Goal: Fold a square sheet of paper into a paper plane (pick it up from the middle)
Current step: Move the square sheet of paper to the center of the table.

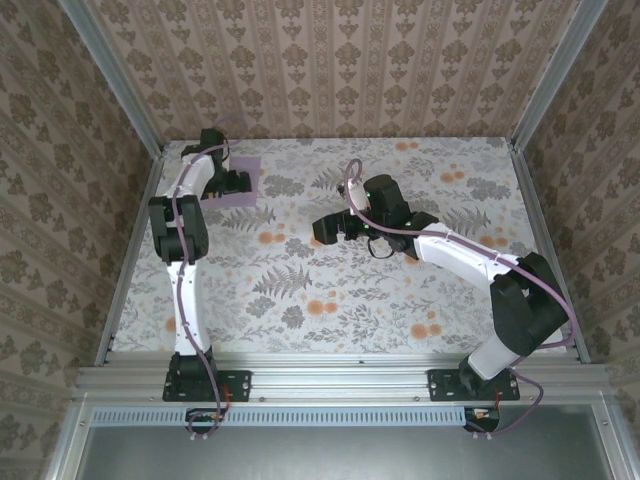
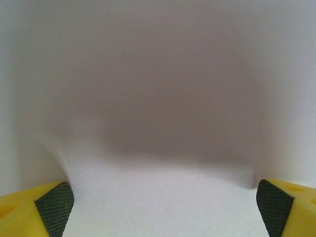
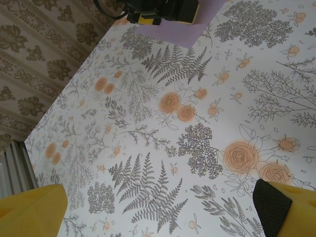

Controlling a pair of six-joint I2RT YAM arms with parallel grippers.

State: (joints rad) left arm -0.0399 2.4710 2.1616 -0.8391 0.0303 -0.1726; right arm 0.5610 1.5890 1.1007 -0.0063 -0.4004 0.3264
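While patterned walls [image 1: 330, 60] are enclosing the grey-and-orange floral tabletop [image 1: 400, 300], the left gripper [image 1: 236, 182], over the flat lavender square sheet of paper [image 1: 254, 195] at ten o'clock, and the right gripper [image 1: 328, 229] are gaping empty.

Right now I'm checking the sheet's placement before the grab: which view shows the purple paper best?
Top external: the square sheet of paper lies flat far-left, left gripper over it. Right wrist catches one corner; left wrist sees it as close blur.

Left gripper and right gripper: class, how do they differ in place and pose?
Place: left gripper at the far left, over the paper; right gripper mid-table, over floral tabletop. Pose: left gripper faces down close to the paper; right gripper tilts across the tabletop. Both are open, holding nothing.
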